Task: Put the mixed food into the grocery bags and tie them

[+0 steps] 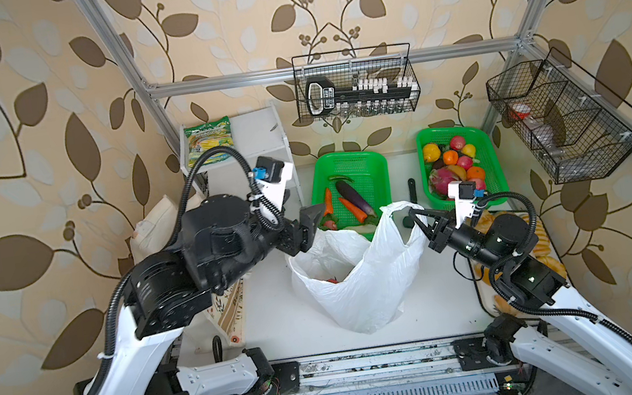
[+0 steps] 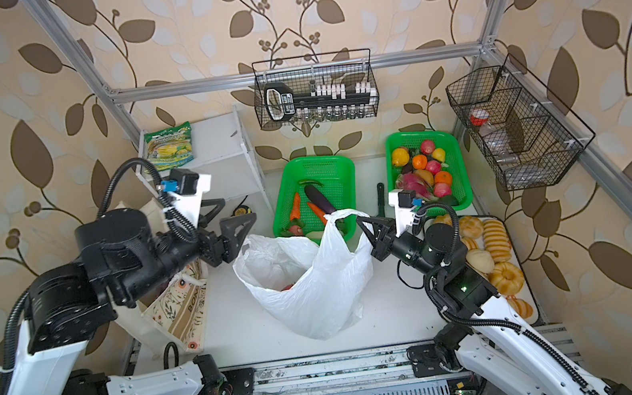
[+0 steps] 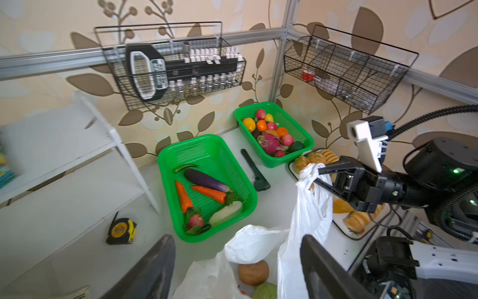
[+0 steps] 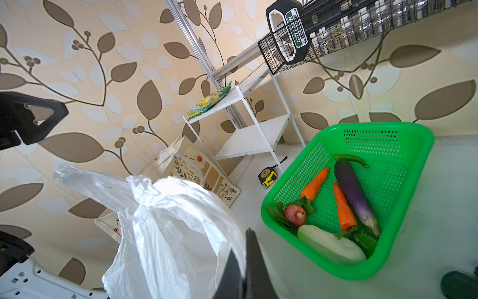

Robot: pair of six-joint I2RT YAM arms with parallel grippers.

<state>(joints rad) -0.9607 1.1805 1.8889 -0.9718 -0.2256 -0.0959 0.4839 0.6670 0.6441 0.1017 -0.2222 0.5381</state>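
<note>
Bag closure, early stage. Nearest, the white plastic bag (image 1: 360,284) stands slumped at the middle of the counter (image 1: 274,330), mouth agape. Inside lie the brown potato (image 3: 253,273), the pale green cabbage (image 3: 263,291) and a red patch that is probably the tomato (image 2: 287,287).

Loading of this bag appears done, so the step in hand is judged to be gathering its two handles for a knot. The right gripper (image 1: 413,214) is closed on the right-hand handle (image 3: 306,172), pinching the film and holding it lifted above the mouth. The left gripper (image 2: 239,208) has its jaws spread and empty, moving well above the bag's opposite rim.

The next move calls for bringing the left gripper across to the raised handle that the right gripper holds, closing on thin, slippery film, then drawing both handles together.

The cream canvas tote (image 2: 179,310) stands partly hidden beside the left arm. Beyond, the green vegetable basket (image 1: 360,163) is outside the task.
</note>
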